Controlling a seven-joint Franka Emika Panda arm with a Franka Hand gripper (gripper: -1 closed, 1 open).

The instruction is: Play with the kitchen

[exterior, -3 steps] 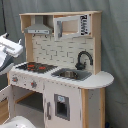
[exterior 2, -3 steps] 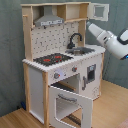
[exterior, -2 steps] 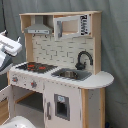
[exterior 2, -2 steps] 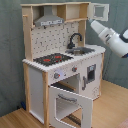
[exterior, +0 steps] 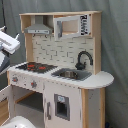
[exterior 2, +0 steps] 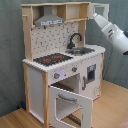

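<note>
kitchen stands on the floor, oven door hanging open | arm is high beside the upper shelf, touching nothing | jaws: cannot tell | advice: come down slowly toward faucet, avoid the shelf edge

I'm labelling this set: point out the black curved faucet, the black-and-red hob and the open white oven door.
Black curved faucet (exterior 2: pixel 75 38), second exterior view, arch top.
Black-and-red hob (exterior 2: pixel 52 59), second exterior view, centre.
Open white oven door (exterior 2: pixel 70 106), second exterior view, frame.
</note>
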